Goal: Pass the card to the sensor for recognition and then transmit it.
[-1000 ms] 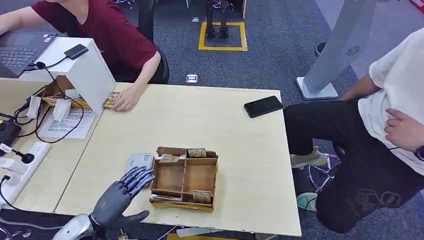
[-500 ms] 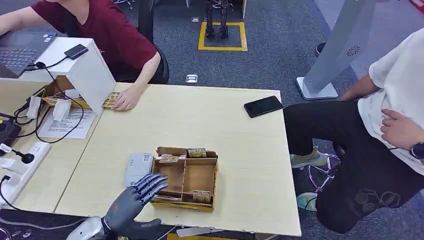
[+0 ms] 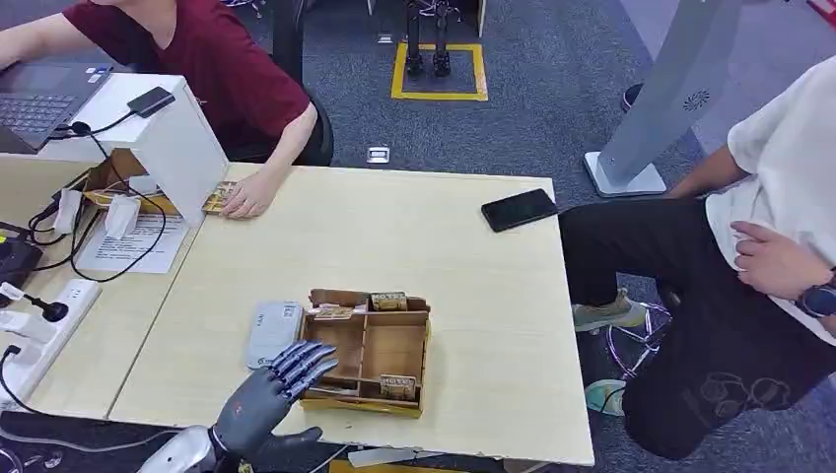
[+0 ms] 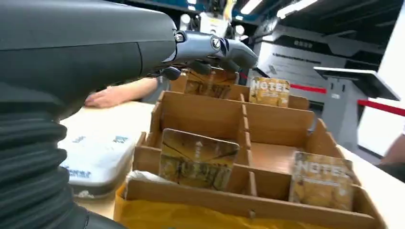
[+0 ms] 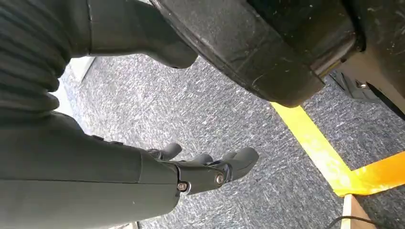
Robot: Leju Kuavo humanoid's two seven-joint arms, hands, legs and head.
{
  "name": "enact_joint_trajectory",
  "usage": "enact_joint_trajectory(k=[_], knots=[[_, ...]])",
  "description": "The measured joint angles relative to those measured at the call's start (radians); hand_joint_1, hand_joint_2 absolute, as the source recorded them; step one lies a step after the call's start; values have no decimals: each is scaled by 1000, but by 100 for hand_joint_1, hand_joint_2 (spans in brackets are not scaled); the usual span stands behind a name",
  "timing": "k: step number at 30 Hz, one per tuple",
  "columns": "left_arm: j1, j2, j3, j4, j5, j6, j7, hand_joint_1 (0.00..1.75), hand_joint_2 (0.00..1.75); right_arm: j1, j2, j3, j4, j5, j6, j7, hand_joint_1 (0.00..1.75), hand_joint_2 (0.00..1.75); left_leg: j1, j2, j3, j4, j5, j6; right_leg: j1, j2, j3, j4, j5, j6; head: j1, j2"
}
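Your left hand [image 3: 264, 396] was over the near-left corner of the compartmented wooden tray [image 3: 365, 352], fingers [image 3: 306, 357] spread and extended, tips above the tray's left wall. It held nothing. In the left wrist view the same hand [image 4: 210, 47] reached over the tray [image 4: 248, 157] with fingers straight.

The cards sat upright in the tray slots: one brown-gold card with an arrow print [image 4: 197, 158] in the near-left slot, one brown "HOTEL" card [image 4: 324, 180] in the near-right slot, another "HOTEL" card [image 4: 270, 91] at the far side, and one more card [image 4: 206, 86] at the far left, partly behind the fingers. From the head view you could see the near card [image 3: 398, 384] and the far cards [image 3: 388, 302] [image 3: 333, 312]. None was touched.

The flat grey-white sensor pad [image 3: 273, 331] lay on the pale wooden table [image 3: 473, 296], just beside the tray's left wall.

Your right hand [image 5: 210, 172] hung over grey carpet with yellow floor tape [image 5: 325, 157], fingers loosely curved and apart, holding nothing.

A black phone [image 3: 520, 209] lay at the table's far right edge. A person in a dark red shirt [image 3: 212, 69] rested a hand [image 3: 246, 197] on the far-left table edge beside a white box stand [image 3: 173, 138]. A person in a white shirt [image 3: 779, 168] sat to the right.
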Motion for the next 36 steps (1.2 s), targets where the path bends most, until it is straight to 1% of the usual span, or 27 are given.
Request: enact_joint_trajectory(k=[7, 12, 16, 17, 21, 25, 36], knots=[[-13, -10, -1, 24, -5, 4, 5, 0, 175, -4, 0, 10, 0, 1, 1, 0, 0, 175, 0, 0, 0, 0, 0, 0, 0, 0, 0, 0, 0, 0, 0, 0], [-19, -24, -1, 44, -6, 34, 35, 0, 175, -4, 0, 12, 0, 0, 1, 0, 0, 175, 0, 0, 0, 0, 0, 0, 0, 0, 0, 0, 0, 0, 0, 0], [-20, -30, -1, 58, 4, 34, 39, 0, 175, -4, -1, 12, 0, 0, 0, 0, 0, 175, 0, 0, 0, 0, 0, 0, 0, 0, 0, 0, 0, 0, 0, 0], [-19, -32, -1, 59, 7, 32, 38, 175, 175, -4, -1, 13, 0, 0, 0, 0, 0, 175, 0, 0, 0, 0, 0, 0, 0, 0, 0, 0, 0, 0, 0, 0], [-20, -34, -1, 67, 24, 9, 35, 175, 175, -4, -1, 14, -1, 1, 0, 0, 0, 175, 0, 0, 0, 0, 0, 0, 0, 0, 0, 0, 0, 0, 0, 0], [-19, -34, -1, 68, 47, 5, 22, 175, 175, -5, -1, 14, -3, 1, 0, 0, 0, 175, 0, 0, 0, 0, 0, 0, 0, 0, 0, 0, 0, 0, 0, 0], [-19, -34, -1, 68, 66, -7, 16, 175, 175, -9, -1, 14, -5, 0, 1, 0, 0, 175, 0, 0, 0, 0, 0, 0, 0, 0, 0, 0, 0, 0, 0, 0]])
